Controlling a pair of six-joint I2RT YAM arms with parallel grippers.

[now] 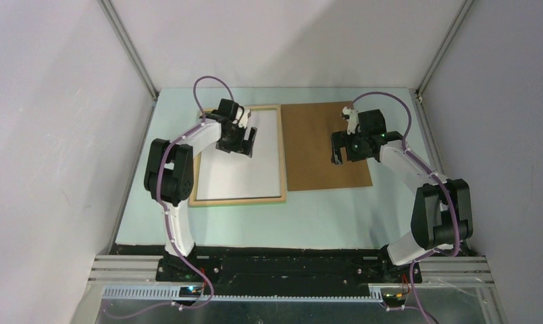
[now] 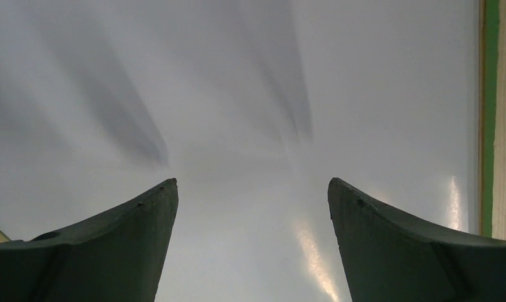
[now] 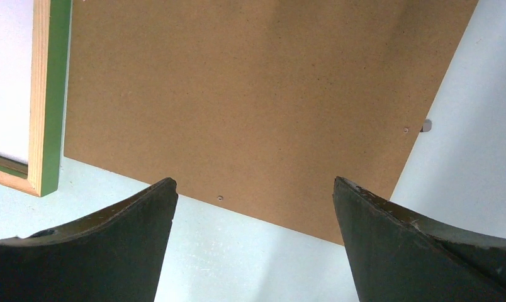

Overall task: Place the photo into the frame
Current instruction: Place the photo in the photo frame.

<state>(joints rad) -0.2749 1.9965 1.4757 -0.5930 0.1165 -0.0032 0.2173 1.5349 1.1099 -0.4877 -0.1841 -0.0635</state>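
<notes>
Table (image 1: 336, 216): pale green surface inside white walls, with two robot arms mounted at its near edge.
Frame (image 1: 238, 200): thin rectangular wooden frame lying flat on the left half of the table, pale wood side up. Green shows along its edges in both wrist views.
Inside the frame: the photo (image 1: 245, 172) lies within the wooden border with its plain white back up. It fills the opening, and no printed side shows.
Backing board (image 1: 316, 148): brown rectangular board lying flat on the table just right of the frame, outside it. Its long left edge runs alongside the frame's right rail. Whether the two touch cannot be told.
Left gripper (image 1: 240, 147): above the far part of the photo, within the frame's outline, with its fingers spread wide and nothing between them.
Left wrist view: the two dark fingers of the left gripper (image 2: 252, 182) stand apart over the photo (image 2: 238, 94). The frame (image 2: 505, 126) runs down the right edge of the view.
Right gripper (image 1: 338, 148): above the backing board, fingers spread wide, holding nothing.
Right wrist view: the right gripper (image 3: 253, 182) is parted over the near edge of the backing board (image 3: 250, 94). Bare table (image 3: 250, 264) shows below it. A corner of the frame (image 3: 46, 94) with a strip of white photo (image 3: 8, 75) sits at the left.
</notes>
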